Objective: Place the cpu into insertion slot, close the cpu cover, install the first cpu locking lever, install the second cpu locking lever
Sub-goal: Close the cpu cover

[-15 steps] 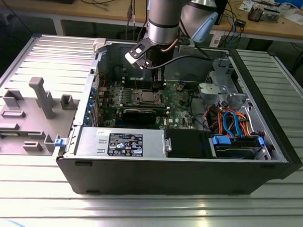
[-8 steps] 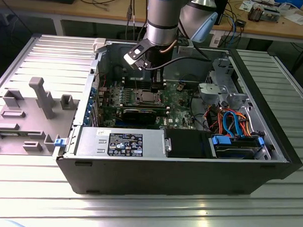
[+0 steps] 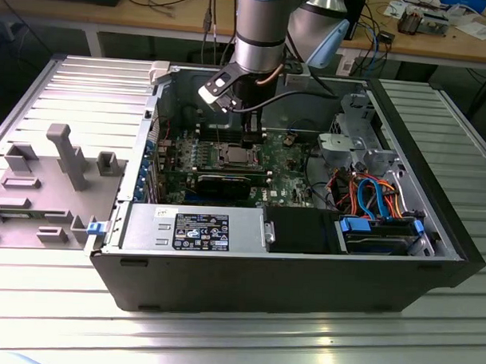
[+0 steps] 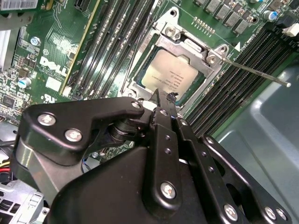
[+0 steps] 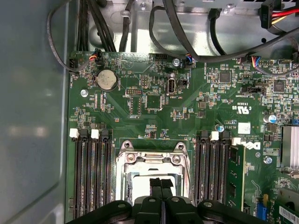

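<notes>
Table (image 3: 221, 341): ribbed metal, nearest me; the open PC case (image 3: 263, 282) lies on it.
Power supply (image 3: 193, 228): silver box along the case's near wall, about 7 o'clock from the socket in the exterior view.
Drive cage (image 3: 381, 231): blue-tabbed, 4 o'clock from the socket; orange and blue cables (image 3: 370, 190) just behind it.
Grey fixture (image 3: 51, 183): on the table outside the case, 9 o'clock.
Motherboard (image 3: 283, 171): green, flat on the case floor.
cpu (image 4: 170, 77): seated in the insertion slot (image 5: 122, 170), mid-board, dull silver top showing.
cpu cover (image 4: 140, 65): down flat on the chip, framing it.
Lever (image 4: 254, 72): thin rod jutting from a socket corner across the memory slots (image 4: 117, 42), standing clear of the frame.
Gripper (image 4: 163, 100): fingers pinched together, nothing between them — tips over the socket's edge in the second wrist view; can't tell if they touch it.
Arm (image 3: 260, 39): drops in from 12 o'clock.
Bench (image 3: 439, 41): cluttered — farthest back.
</notes>
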`<state>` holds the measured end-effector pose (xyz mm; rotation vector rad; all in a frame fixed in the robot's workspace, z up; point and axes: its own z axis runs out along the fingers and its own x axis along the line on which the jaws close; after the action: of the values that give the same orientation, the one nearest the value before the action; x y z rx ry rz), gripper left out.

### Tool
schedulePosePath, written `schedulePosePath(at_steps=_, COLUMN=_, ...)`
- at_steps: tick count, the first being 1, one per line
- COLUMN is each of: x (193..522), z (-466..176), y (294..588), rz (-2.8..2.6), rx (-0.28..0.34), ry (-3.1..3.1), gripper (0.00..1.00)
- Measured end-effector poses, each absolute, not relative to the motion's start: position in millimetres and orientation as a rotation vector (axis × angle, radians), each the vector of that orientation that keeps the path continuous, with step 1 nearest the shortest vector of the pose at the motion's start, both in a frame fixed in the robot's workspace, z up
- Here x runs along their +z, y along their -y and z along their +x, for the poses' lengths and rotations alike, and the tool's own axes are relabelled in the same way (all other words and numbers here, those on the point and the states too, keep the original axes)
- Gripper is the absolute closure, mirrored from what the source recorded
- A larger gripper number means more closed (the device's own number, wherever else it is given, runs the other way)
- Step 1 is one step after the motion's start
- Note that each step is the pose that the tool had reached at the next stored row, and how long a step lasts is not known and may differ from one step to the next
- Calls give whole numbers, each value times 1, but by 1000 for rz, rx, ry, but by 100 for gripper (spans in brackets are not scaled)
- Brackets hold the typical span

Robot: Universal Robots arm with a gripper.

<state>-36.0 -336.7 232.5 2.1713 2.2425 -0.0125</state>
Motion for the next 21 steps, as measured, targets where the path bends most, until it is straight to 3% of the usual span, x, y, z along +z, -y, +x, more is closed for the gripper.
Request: schedulePosePath(at_steps=21, x=223, z=-66, y=337, rz=2146, rx=-13, ry=-2267, gripper=89)
